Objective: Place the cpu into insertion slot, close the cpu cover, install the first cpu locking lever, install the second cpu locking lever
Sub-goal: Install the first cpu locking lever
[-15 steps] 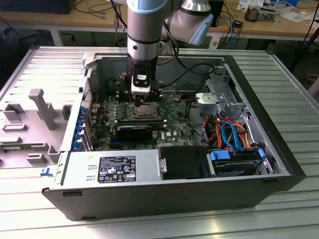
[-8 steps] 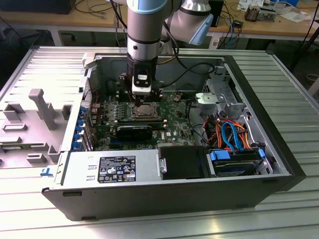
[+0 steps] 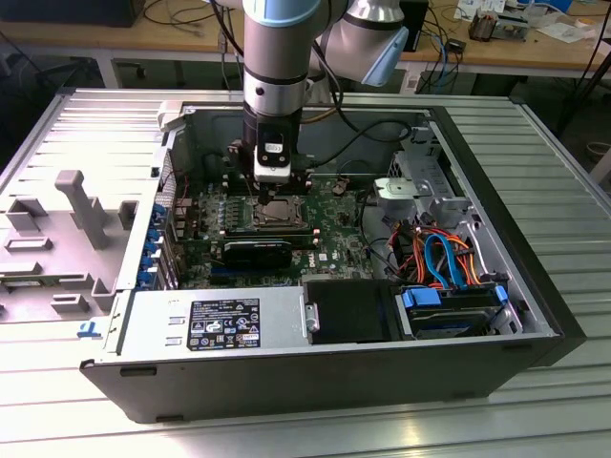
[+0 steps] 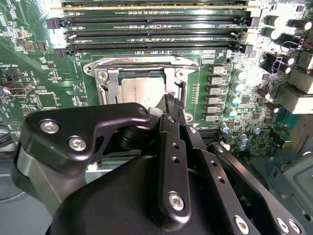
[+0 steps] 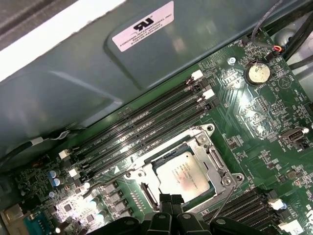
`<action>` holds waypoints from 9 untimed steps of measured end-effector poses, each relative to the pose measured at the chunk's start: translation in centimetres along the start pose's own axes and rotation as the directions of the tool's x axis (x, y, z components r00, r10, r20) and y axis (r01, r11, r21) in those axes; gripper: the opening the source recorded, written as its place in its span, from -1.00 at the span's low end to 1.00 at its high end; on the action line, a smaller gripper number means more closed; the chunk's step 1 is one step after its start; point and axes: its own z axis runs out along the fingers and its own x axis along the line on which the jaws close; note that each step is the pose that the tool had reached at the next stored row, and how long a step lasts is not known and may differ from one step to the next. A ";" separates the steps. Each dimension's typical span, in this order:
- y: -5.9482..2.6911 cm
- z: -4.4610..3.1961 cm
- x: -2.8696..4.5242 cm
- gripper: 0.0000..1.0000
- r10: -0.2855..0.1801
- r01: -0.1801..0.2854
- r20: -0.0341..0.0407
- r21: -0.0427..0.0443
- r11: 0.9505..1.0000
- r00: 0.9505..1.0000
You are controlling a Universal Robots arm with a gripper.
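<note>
- End effector (image 4: 171, 102) clenched, nothing visible between its pads, tip at the insertion slot (image 4: 132, 62) edge.
- cpu (image 5: 183, 174) sits flat in the slot, cpu cover (image 5: 215, 164) down around it.
- I judge the cpu light, rigid, fragile; grip edges only.

Electronics lab: cable-strewn workbench (image 3: 67, 40) (wooden); opened computer case (image 3: 315, 377)
</note>
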 end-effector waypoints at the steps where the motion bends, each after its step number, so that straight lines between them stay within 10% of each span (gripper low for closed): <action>1: 0.00 0.00 0.00 -0.79 -0.004 0.004 0.000 0.000 1.000 1.000; 9: 0.00 0.00 0.00 -0.79 -0.032 0.032 0.000 0.002 0.999 0.999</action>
